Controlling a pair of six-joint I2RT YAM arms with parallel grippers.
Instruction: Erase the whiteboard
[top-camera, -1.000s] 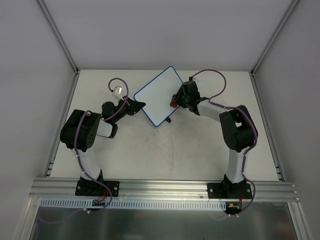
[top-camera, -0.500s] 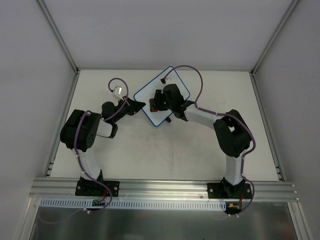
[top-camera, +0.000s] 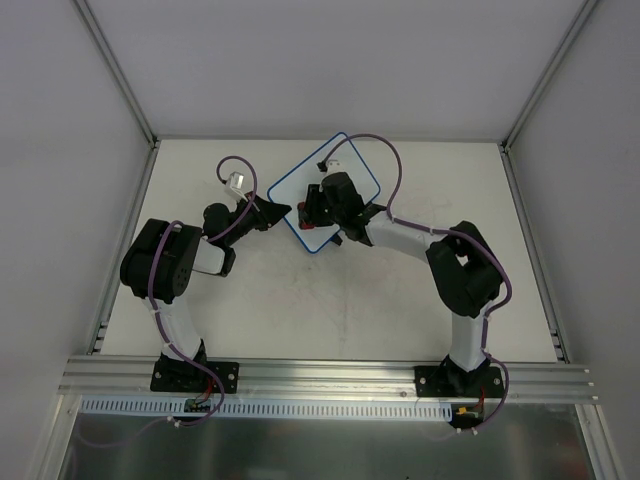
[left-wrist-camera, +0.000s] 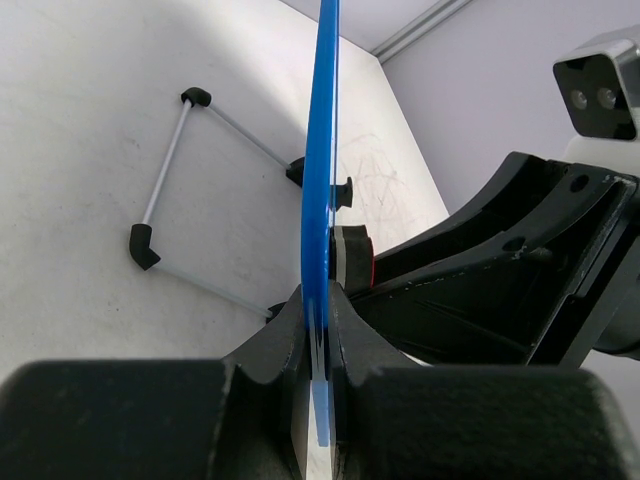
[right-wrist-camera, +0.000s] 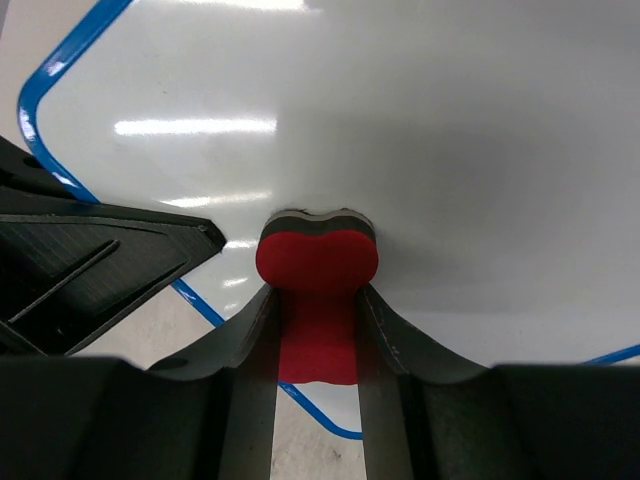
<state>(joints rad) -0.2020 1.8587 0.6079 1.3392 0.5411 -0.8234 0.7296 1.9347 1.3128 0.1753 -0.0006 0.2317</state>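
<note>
Over on the left, the left gripper is clamped shut on the near-left edge of the board. Its wrist view shows the blue rim pinched tight between the two fingers. I take that as bracing, so the board cannot skate across the table when it is rubbed. The same view shows a wire stand beneath the board, between it and the table, so the board seems to rest propped rather than flat; how steeply, I cannot tell. The board sits at the far middle of the table, turned like a diamond. Its longer side appears to run from the near left toward the far right, and its white face looks up and toward the arms. To the right of the clamp, the right gripper reaches in over the face, gripping the red eraser by its waist. The eraser's pad is pressed flat on the white near the lower-left rim, which reads as mid-wipe. The patch of board in the right wrist view shows no marks; the rest is hidden under the arm.
</note>
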